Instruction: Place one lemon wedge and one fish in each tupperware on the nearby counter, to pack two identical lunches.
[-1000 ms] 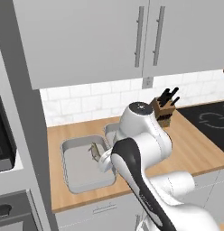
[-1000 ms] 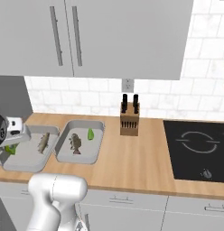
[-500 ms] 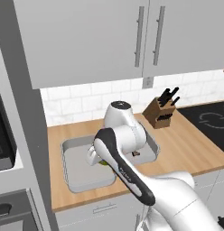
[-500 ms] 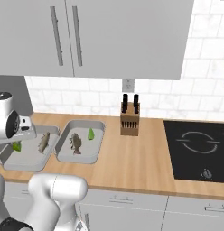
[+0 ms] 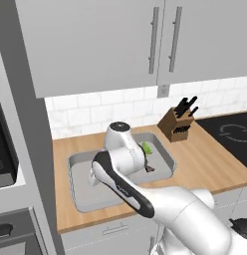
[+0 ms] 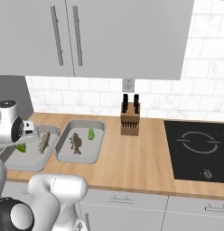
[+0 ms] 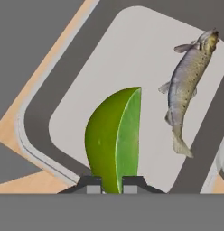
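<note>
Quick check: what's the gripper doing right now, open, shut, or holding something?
Gripper: shut on a lemon wedge, held over the left tupperware beside the fish.

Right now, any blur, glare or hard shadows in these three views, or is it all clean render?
Hand view: sharp, flat light, no glare; the wedge in the hand and the fish cast almost no shadow on the tupperware. Left base view: softer, the arm hides much of both containers. Right base view: even light, faint sheen on the stovetop, no hard shadows.
</note>
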Available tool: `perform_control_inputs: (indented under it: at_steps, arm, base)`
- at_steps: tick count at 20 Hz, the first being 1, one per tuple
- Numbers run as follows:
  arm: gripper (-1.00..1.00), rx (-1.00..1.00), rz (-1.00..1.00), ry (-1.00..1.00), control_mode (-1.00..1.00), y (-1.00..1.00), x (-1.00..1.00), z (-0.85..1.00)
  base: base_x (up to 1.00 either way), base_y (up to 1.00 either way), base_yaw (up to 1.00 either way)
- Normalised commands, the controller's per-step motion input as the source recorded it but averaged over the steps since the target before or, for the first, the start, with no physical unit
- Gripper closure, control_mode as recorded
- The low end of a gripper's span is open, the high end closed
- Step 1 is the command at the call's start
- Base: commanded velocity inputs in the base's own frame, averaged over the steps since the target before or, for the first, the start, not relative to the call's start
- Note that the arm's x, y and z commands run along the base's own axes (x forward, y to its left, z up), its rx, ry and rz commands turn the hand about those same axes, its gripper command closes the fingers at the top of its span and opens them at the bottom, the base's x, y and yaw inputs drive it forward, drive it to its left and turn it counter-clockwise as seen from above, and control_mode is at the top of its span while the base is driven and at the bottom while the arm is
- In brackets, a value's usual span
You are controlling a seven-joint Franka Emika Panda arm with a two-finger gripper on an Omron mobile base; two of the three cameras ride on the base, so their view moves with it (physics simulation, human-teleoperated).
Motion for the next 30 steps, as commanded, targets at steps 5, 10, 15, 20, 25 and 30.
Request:
perform_control_inputs:
  at_steps: [5, 10, 15, 20, 25, 30]
  arm:
    - [1.00, -0.02, 0.00, -0.04, -1.00, 0.11, 0.35, -0.45]
    - [1.00, -0.01, 0.00, 0.00, -1.00, 0.20, 0.34, -0.33]
    - [-1.00, 0.00, 0.00, 0.00, -1.00, 0.10, 0.42, -0.04]
    - [-1.00, 0.00, 0.00, -0.03, -1.00, 0.12, 0.44, -0.09]
    - [-1.00, 0.00, 0.00, -0.12, -1.00, -0.04, -0.55, 0.39]
    - [-1.00, 0.02, -0.04, -0.10, -1.00, -0.25, -0.84, 0.61]
  base:
    - [0.00, 0.00, 0.00]
    - [0.00, 0.00, 0.00]
    - [0.00, 0.00, 0.00]
    - [0.00, 0.00, 0.00]
    - [0.00, 0.00, 0.00]
    - [0.00, 0.00, 0.00]
